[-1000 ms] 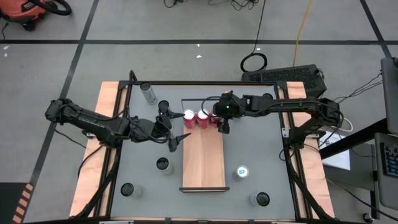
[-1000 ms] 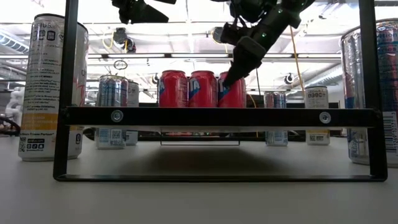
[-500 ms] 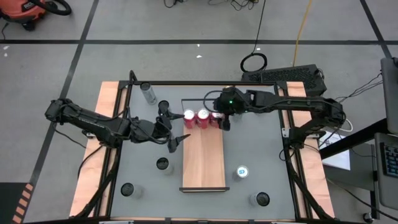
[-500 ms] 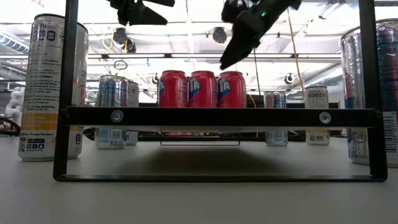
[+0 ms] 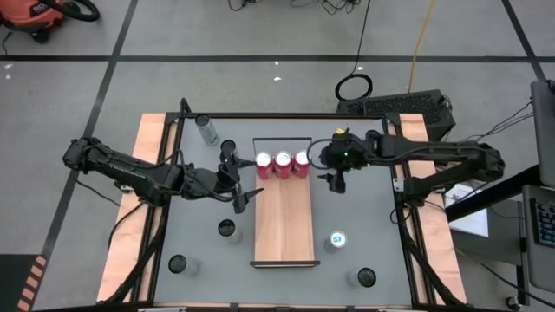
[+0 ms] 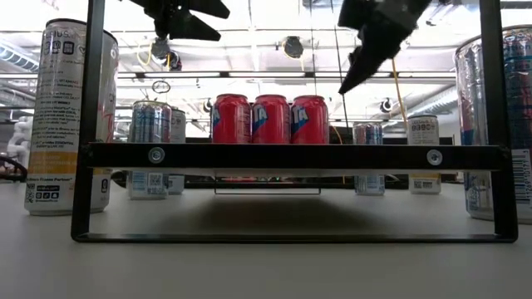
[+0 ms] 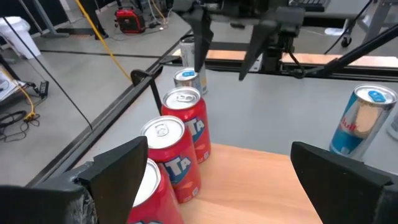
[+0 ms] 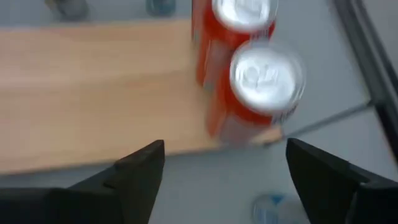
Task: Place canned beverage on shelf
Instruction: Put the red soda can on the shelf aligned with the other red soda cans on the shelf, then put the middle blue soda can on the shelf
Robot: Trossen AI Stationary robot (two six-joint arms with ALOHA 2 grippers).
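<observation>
Near end of the shelf (image 5: 283, 230) was bare wood. Loose cans stood on the table on both sides of it: one (image 5: 226, 228) off its left edge, a blue-topped one (image 5: 338, 239) off its right edge, two more toward the table's near corners.

Left gripper (image 5: 244, 185) hung at the shelf's left edge, about midway along, fingers spread wide, holding nothing.

Far end: three red cans (image 5: 281, 165) in a row across the board, upright, touching or nearly so, just in front of the wire rail (image 5: 282, 139). Rightmost can (image 5: 302, 164) sat close to the right edge.

Right gripper (image 5: 338, 174) was just off the shelf's right edge beside that can, raised above can height in the low view, jaws apart, empty, clear of the can.

Judgement: the placing looked finished; the step in hand was the retreat. To do it well, lift the right gripper and draw it away to the right, never sweeping back across the row. That edge can looked easiest to tip.
</observation>
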